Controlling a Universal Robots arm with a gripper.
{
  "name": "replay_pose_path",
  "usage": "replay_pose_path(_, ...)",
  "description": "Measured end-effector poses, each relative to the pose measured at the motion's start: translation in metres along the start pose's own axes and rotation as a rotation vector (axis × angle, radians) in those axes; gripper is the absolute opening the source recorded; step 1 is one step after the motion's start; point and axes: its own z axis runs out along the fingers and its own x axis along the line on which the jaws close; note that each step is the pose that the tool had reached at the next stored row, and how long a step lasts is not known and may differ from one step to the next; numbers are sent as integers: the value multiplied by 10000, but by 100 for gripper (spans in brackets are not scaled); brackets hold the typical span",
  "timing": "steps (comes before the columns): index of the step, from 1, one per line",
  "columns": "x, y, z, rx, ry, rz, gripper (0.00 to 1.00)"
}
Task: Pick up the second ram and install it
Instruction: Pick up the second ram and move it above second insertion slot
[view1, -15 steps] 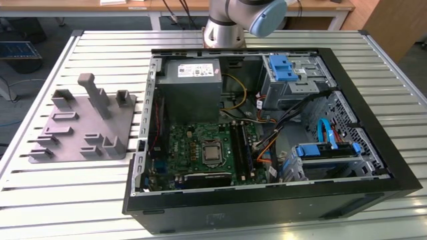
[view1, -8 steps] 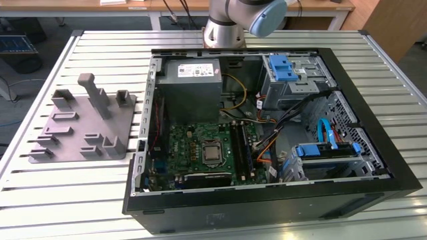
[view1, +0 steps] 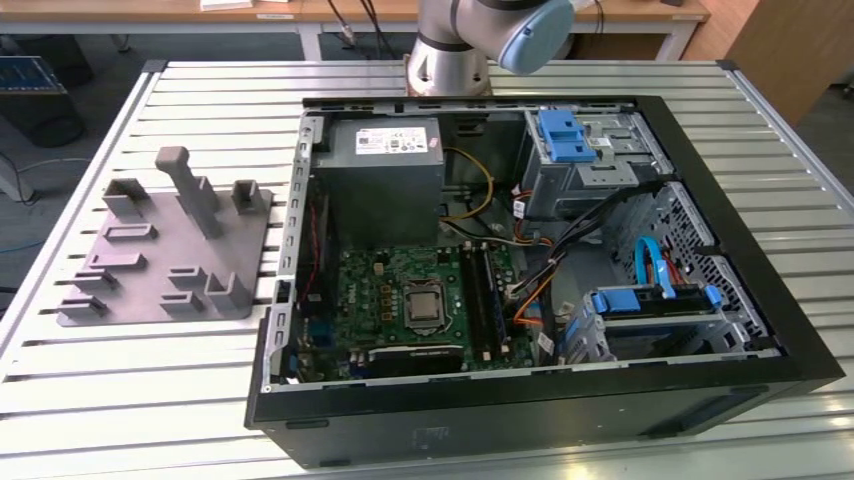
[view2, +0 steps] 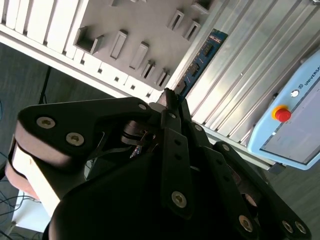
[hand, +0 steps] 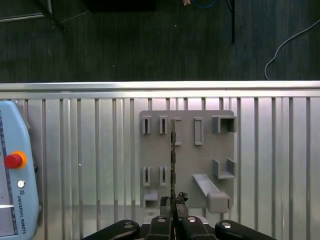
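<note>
The second ram (view2: 202, 60) is off the tabletop and clamped in the hand (view2: 171, 100). In the second wrist view its blue face with dark chips juts out past the fingertips, gripped at one end only. In the first wrist view the second ram (hand: 172, 160) shows edge-on as a thin dark sliver running straight out from the hand (hand: 173, 212), whose jaws stand narrow on either side of it. It hangs well above the grey holder plate (hand: 200, 150), which lies on the slatted tabletop (hand: 100, 150), with a teach pendant (hand: 12, 180) off to one side. In the exterior view the holder plate (view1: 147, 250) sits just beside the open computer case (view1: 534, 400). Inside the case, the motherboard (view1: 387, 290) carries the long black memory slots (view1: 481, 290).

The step in hand looks like the carry from holder to board. With so little of the stick in the grip, it probably calls for slow, smooth travel so the board cannot twist or slip between the pads. Keeping the sliver as straight as it reads now should matter most, since any lean would likely jam an edge in a slot. The case wall needs clearing with height to spare. The orange and black cables (view1: 534, 290) lie near the slots and could snag a low approach. Which slot is free, and how the latches stand, cannot be told from here.
</note>
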Motion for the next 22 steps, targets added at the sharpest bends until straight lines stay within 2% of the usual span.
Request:
replay_pose_path(9,-2,-4,-169,-1,1,0,14)
replay_pose_path(16,-2,-15,-170,-3,1,-2,14)
replay_pose_path(19,-4,-101,-167,-13,1,0,14)
replay_pose_path(22,-7,-224,-163,-32,1,0,14)
